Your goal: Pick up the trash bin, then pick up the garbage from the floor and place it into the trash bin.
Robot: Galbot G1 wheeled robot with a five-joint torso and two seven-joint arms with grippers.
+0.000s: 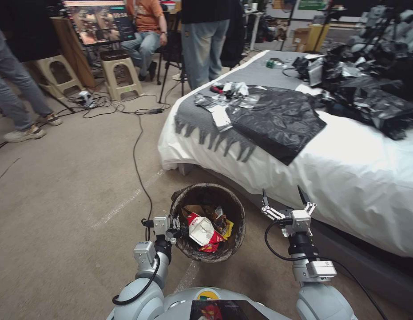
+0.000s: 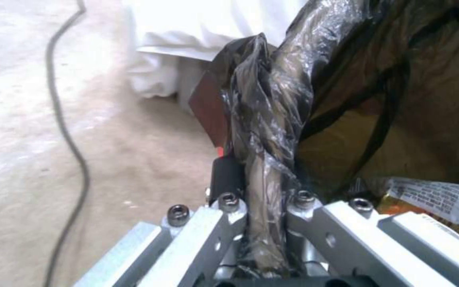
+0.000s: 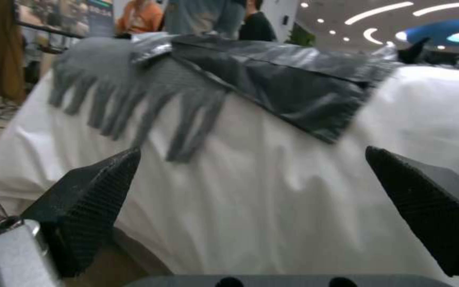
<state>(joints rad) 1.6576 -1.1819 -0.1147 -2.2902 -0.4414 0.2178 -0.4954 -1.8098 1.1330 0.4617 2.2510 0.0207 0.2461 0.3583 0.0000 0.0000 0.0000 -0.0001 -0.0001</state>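
One trash bin [image 1: 208, 222], dark liner folded over its rim, held off the floor [image 1: 69, 191] in front of the robot, beside the bed [image 1: 348, 173]. Left gripper [image 1: 176, 227] clamped tight on the bin's left rim; left wrist view shows the liner [image 2: 269, 119] pinched between its closed fingers [image 2: 229, 199]. Inside the bin: one crushed red-and-white cup [image 1: 201, 231], yellow wrappers [image 1: 224, 224], exact count unclear. Right gripper [image 1: 284, 199] spread wide, holding nothing, raised beside the bin toward the bed. One flat black bag [image 1: 277, 120] on the bed.
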